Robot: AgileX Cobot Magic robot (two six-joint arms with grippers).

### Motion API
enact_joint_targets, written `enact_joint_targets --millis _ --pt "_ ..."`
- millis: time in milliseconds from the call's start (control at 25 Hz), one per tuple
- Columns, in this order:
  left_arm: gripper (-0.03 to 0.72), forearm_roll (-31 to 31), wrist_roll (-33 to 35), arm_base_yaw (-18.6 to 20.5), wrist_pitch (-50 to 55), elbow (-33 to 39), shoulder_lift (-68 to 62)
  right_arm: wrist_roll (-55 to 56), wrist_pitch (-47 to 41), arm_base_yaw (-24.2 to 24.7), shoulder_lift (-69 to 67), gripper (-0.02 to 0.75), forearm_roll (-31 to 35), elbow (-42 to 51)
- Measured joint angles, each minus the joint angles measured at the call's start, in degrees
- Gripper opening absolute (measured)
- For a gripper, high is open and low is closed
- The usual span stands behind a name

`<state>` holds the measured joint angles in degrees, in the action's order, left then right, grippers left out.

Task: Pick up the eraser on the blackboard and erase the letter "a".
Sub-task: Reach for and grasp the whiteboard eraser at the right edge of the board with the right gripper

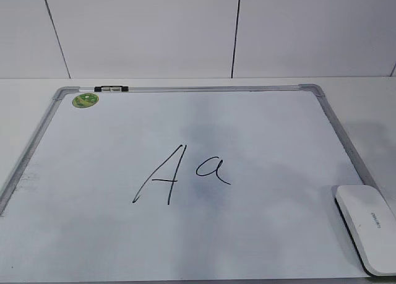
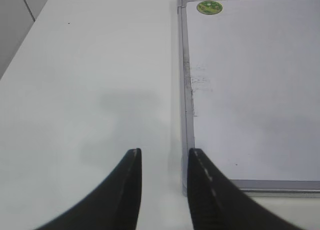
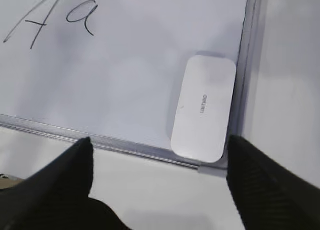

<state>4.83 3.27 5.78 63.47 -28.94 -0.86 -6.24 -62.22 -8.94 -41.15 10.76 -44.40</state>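
Observation:
The blackboard (image 1: 93,222) is a white dry-erase board with a silver frame, lying flat on the table. A small cursive letter "a" (image 1: 213,171) stands in its middle, right of a taller capital "A" (image 1: 162,182); both also show in the right wrist view, the "a" (image 3: 83,15) at the top left. The white eraser (image 1: 366,226) lies on the board's near right corner; in the right wrist view it (image 3: 204,107) lies ahead of my right gripper (image 3: 158,143), which is wide open and empty. My left gripper (image 2: 164,153) is open and empty over the board's near left corner (image 2: 186,185).
A round green sticker (image 1: 85,99) and a black-and-silver clip (image 1: 111,88) sit at the board's far left corner. The white table (image 2: 90,79) extends left of the board. A white panelled wall (image 1: 154,30) stands behind the table.

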Motion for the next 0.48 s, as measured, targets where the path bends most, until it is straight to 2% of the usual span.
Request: enact_joint_targets --millis 120,480 --pt "0.235 0.0 0.0 0.0 0.0 0.0 0.0 0.9 -1.5 0.0 -4.2 0.669 0.4 0.0" --pt "0.235 0.0 0.0 0.0 0.0 0.0 0.0 4.2 -2.8 0.0 -15.7 0.672 0.1 -0.2"
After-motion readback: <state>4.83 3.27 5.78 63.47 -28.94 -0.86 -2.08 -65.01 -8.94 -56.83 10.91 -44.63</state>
